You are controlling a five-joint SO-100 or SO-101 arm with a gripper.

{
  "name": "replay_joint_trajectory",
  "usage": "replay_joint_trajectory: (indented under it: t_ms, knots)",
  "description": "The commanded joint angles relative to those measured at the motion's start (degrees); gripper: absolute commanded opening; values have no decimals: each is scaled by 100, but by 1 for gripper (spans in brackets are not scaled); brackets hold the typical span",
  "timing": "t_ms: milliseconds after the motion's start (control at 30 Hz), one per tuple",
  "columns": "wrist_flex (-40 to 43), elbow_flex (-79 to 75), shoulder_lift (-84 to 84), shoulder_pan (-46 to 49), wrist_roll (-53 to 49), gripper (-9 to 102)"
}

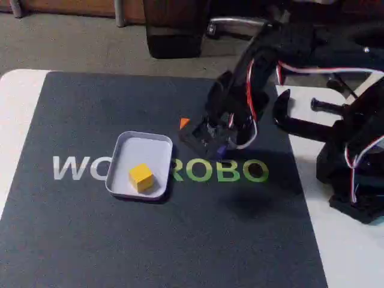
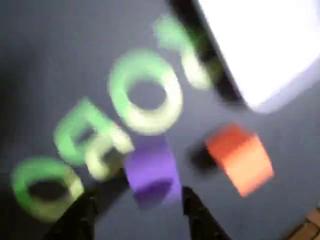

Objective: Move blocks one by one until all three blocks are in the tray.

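The yellow block [image 1: 141, 177] lies inside the pale tray [image 1: 129, 147] on the dark mat. Just right of the tray, my gripper [image 1: 215, 147] reaches down to the mat. A bit of the purple block [image 1: 221, 152] peeks out beneath it. The orange block [image 1: 184, 123] shows partly behind the arm. The wrist view is blurred. In it the purple block [image 2: 150, 167] sits on the mat between my two dark fingertips [image 2: 197, 212], with the gripper [image 2: 140, 196] open around it. The orange block [image 2: 241, 157] lies to its right, and the tray's corner [image 2: 265, 55] is at top right.
The mat carries large grey and green letters [image 1: 219, 171]. A second black arm and a clamp [image 1: 354, 150] stand on the white table at the right. The mat's front and left parts hold nothing.
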Motion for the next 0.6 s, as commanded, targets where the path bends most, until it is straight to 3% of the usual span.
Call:
replay_joint_trajectory:
  t_ms: [0, 567]
  knots:
    - [-352, 62, 176, -299, 448, 19]
    - [-817, -9, -9, 246, 26, 19]
